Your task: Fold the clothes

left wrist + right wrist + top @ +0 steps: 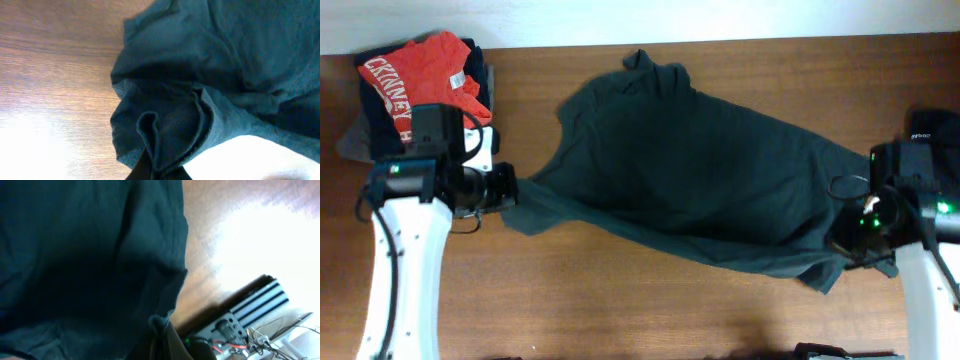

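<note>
T-shirt (pixel 700 175) lay stretched between my claws, long axis left to right; left claw (pixel 512 190) and right claw (pixel 848 240) each pinched one end.

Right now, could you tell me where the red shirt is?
In the overhead view's top-left corner, the red shirt tops a pile of dark clothes, just beyond the left arm.
</note>
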